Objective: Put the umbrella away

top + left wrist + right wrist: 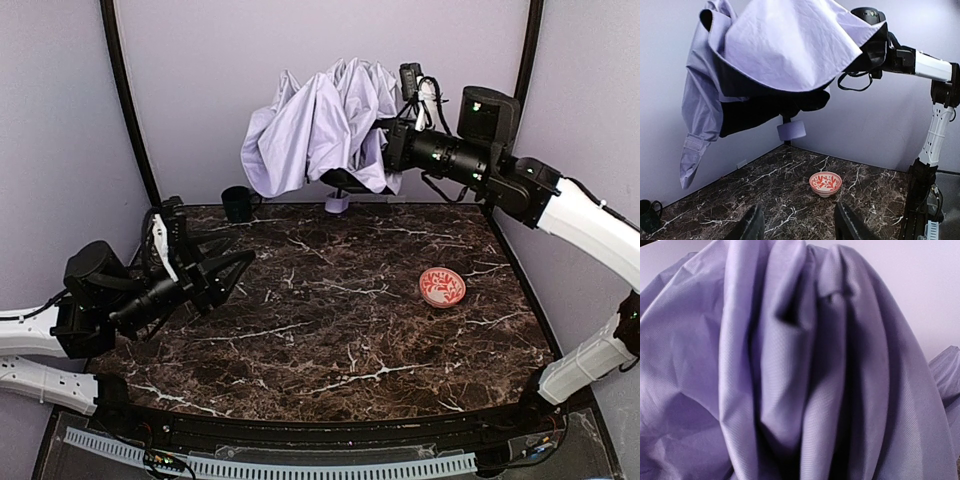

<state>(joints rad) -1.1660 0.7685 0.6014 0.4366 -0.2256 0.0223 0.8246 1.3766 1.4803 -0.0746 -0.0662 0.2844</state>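
The umbrella (320,125) hangs in the air at the back of the table, its pale lavender fabric bunched and drooping, with black lining (765,107) showing underneath. Its small lavender handle (337,204) hangs just above the marble. My right gripper (388,148) is pushed into the fabric from the right and holds the umbrella up. Its fingers are buried in the cloth, and folds of the umbrella (790,365) fill the right wrist view. My left gripper (238,268) is high over the left side of the table. It is open and empty, and apart from the umbrella (790,45).
A red-patterned bowl (441,286) sits on the right part of the dark marble table (330,340), ahead of the left fingers (752,226). A black cup (236,203) stands at the back left corner. Lavender walls close in the back and sides.
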